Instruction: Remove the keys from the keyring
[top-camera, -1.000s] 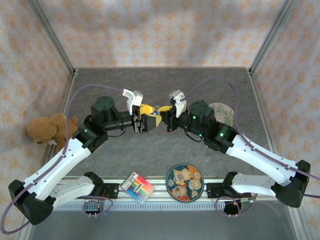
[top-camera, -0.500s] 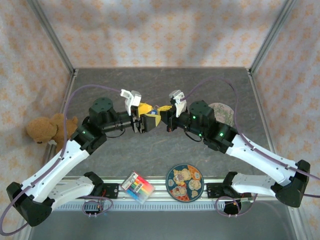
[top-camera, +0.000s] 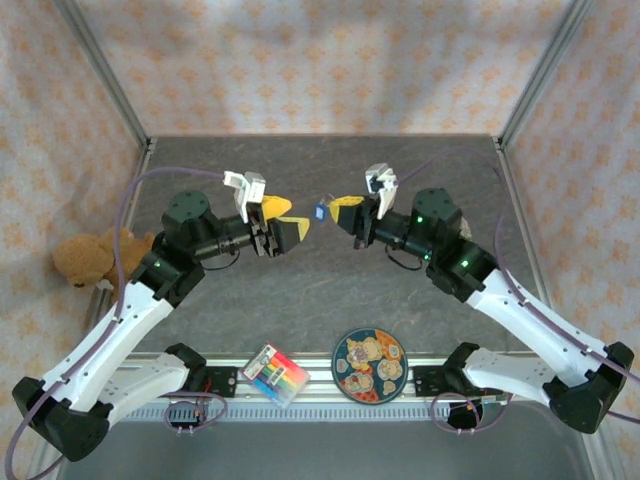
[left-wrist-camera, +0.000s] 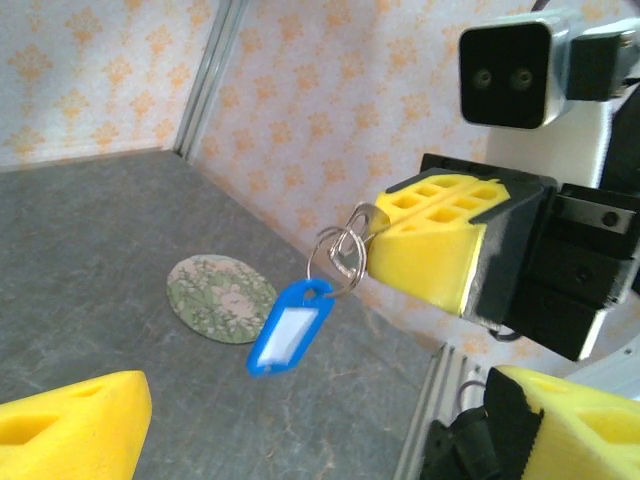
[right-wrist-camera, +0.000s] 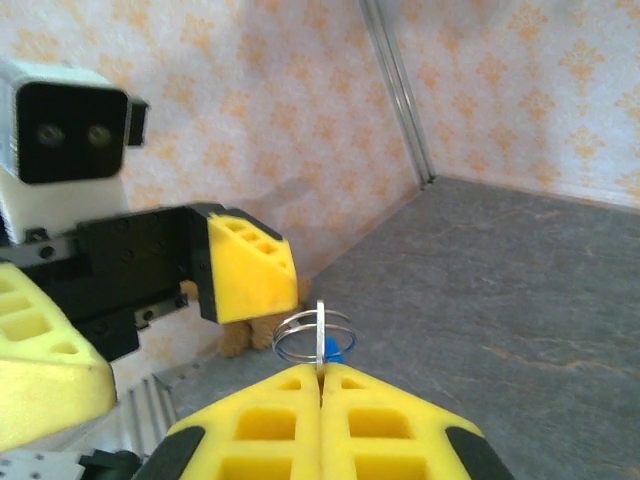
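My right gripper (right-wrist-camera: 320, 370) is pressed together on the key, still on the metal loop of the keyring (left-wrist-camera: 290, 327), its blue tag dangling in mid-air above the table (top-camera: 320, 290), while my left gripper (top-camera: 287, 219) stands spread and empty nearby, and since the key is not off, I judge the separation unfinished.

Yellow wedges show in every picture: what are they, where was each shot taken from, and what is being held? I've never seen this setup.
They are the finger pads on two robot arms' claws. One camera looks down on the table; the other two sit on the wrists. The right claw is shut, pinching a key on a keyring, so its blue tag hangs in the air. The left claw is open and empty, facing it. On the table lie a patterned plate, a colourful box and a round coaster.
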